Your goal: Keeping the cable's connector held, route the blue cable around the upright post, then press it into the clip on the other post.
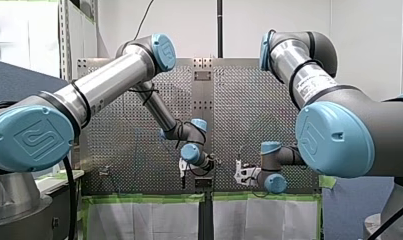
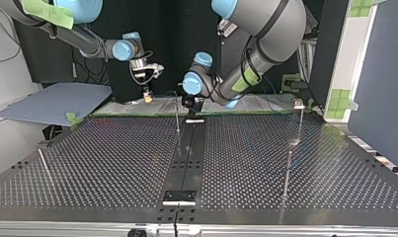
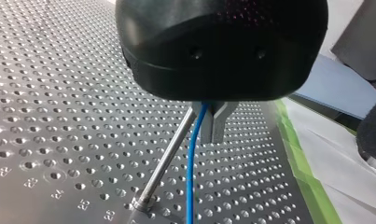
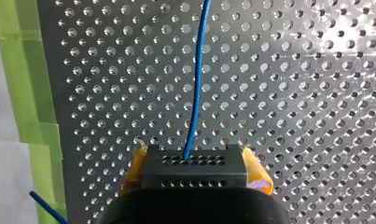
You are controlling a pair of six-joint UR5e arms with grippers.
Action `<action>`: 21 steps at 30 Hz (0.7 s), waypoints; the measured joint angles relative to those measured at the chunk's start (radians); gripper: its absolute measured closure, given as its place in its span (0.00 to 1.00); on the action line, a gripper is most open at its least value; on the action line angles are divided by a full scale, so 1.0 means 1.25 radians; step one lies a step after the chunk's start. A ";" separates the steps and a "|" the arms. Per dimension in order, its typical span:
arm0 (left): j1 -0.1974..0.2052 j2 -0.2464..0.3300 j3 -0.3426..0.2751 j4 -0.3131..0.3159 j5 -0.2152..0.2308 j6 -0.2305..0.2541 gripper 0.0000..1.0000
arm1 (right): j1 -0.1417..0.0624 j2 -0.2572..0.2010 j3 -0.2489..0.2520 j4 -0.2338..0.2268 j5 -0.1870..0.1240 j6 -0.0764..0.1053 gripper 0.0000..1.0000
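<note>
In the left wrist view my left gripper [image 3: 207, 133] is shut on the blue cable [image 3: 190, 177], which hangs from its metal fingers [image 3: 218, 123] down to the table. The upright post [image 3: 169, 151] leans close beside the cable and the fingers. In the right wrist view my right gripper [image 4: 194, 162] is shut on the black perforated connector [image 4: 193, 176], with yellow pads [image 4: 133, 169] at both sides. The cable [image 4: 195, 93] runs from the connector straight ahead over the table. In the top view both grippers hover at the far edge, my left gripper [image 2: 189, 102] by the middle post [image 2: 178, 117].
A post with a small fitting on top [image 2: 299, 104] stands at the top view's right, a second post [image 2: 287, 173] nearer the camera and a leaning post [image 2: 44, 165] at the left. Green tape [image 4: 27, 93] lines the table edge. A bracket [image 2: 179, 196] sits on the dark centre strip.
</note>
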 joint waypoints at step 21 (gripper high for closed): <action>0.027 -0.002 0.000 0.009 0.057 -0.065 1.00 | -0.019 0.003 -0.053 0.047 -0.005 -0.003 1.00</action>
